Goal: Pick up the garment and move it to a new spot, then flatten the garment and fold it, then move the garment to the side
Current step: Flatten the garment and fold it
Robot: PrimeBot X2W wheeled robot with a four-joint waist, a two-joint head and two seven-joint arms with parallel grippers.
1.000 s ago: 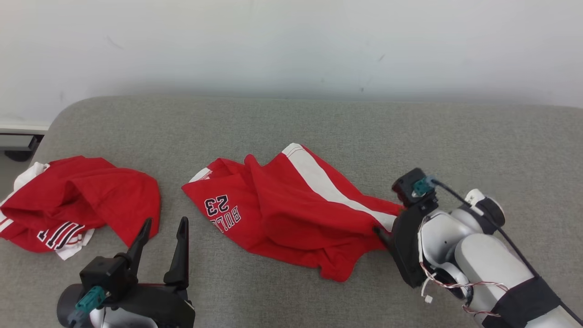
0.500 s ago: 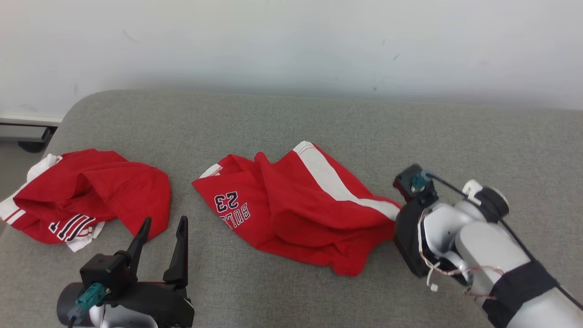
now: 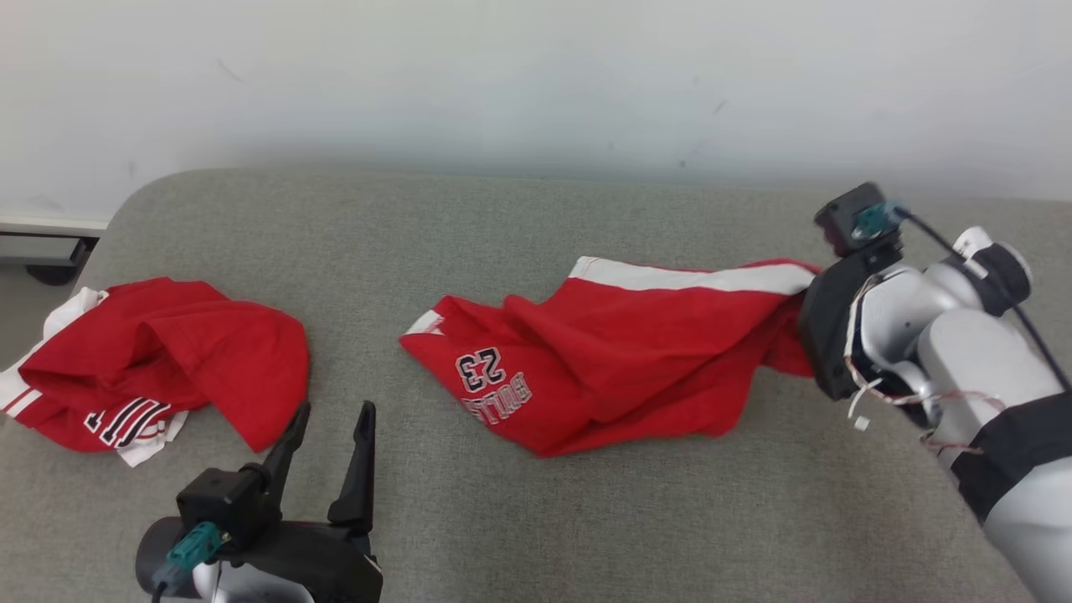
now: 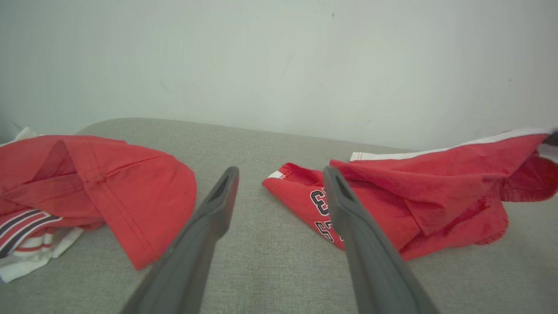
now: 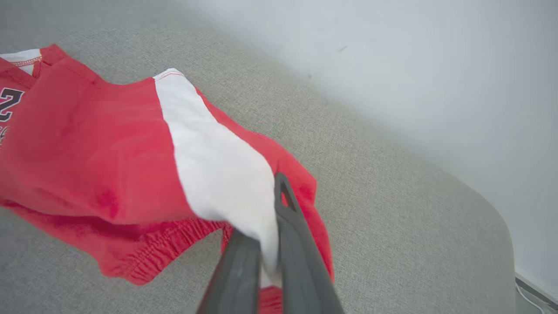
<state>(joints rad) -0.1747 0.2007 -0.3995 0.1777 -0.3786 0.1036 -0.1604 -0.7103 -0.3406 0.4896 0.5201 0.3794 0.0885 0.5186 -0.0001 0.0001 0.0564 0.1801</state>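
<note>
1. Grey upholstered surface (image 3: 536, 519) up against a plain white wall (image 3: 536, 84). The garment (image 3: 620, 360), a pair of red shorts, sits right of centre on it, stretched out roughly left to right in the head view.
2. Its right end is raised off the surface. The right gripper (image 5: 271, 209) has its fingers pressed together on the white stripe (image 5: 209, 165), pinching the cloth at that end.
3. The other end, the corner with the number print (image 3: 484, 368), lies flat and points toward the left gripper (image 3: 333, 410).
4. That one has its fingers spread wide with nothing between them. It's well above the surface, with the printed corner ahead and a bit to its right, near but not touching.
5. So I'd say the right arm does the carrying, and the left arm is the closer one if the free end needs catching.
6. Off to the far left there's a second red garment (image 3: 167, 360) in a heap, well apart and cut off by the frame edge.
7. Hard to tell:
   - The right fingertips are hidden behind the wrist in the head view.
   - I can't see how many layers are in the pinch.
   - The lettering under the number is creased.
</note>
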